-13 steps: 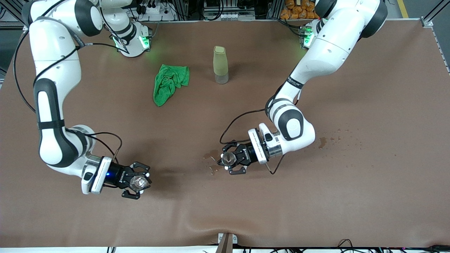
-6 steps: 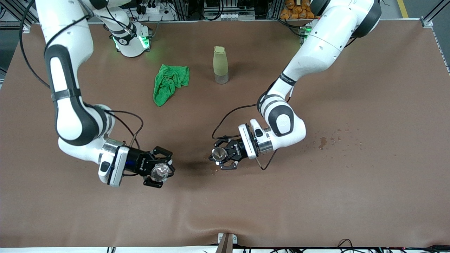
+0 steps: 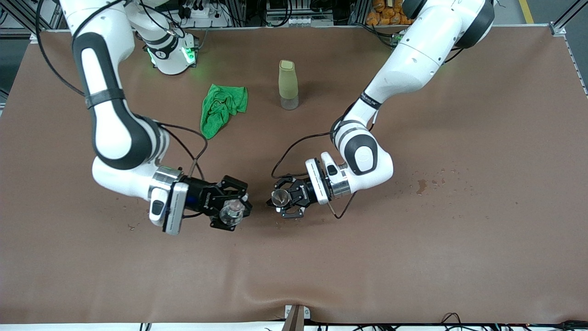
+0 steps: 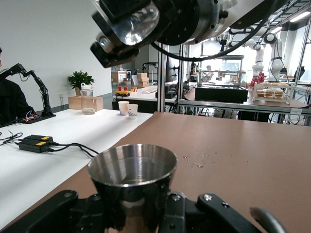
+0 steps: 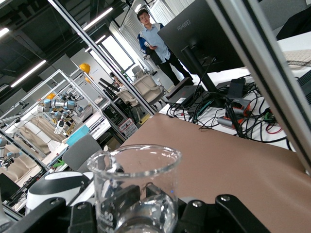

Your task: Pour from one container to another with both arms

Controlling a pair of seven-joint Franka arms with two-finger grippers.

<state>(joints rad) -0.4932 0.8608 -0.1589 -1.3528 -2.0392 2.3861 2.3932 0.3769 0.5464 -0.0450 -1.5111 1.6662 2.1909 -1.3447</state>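
My left gripper (image 3: 281, 198) is shut on a small steel cup (image 3: 278, 197), held upright over the middle of the table. In the left wrist view the cup (image 4: 132, 167) stands between the black fingers (image 4: 214, 206), with a little liquid at its bottom. My right gripper (image 3: 229, 211) is shut on a clear glass beaker (image 3: 228, 213), close beside the steel cup. The beaker (image 5: 138, 184) shows upright in the right wrist view. The left wrist view also shows the right gripper with the beaker (image 4: 131, 24) higher than the steel cup.
A crumpled green cloth (image 3: 220, 108) and a tall olive-coloured container (image 3: 288, 84) stand farther from the front camera, between the two arm bases. Dark spill spots (image 3: 421, 185) mark the brown table cover (image 3: 459, 253) toward the left arm's end.
Both grippers have moved toward each other with their containers. The right gripper came a long way toward the left arm's end; the left gripper shifted a little toward the right arm's end.
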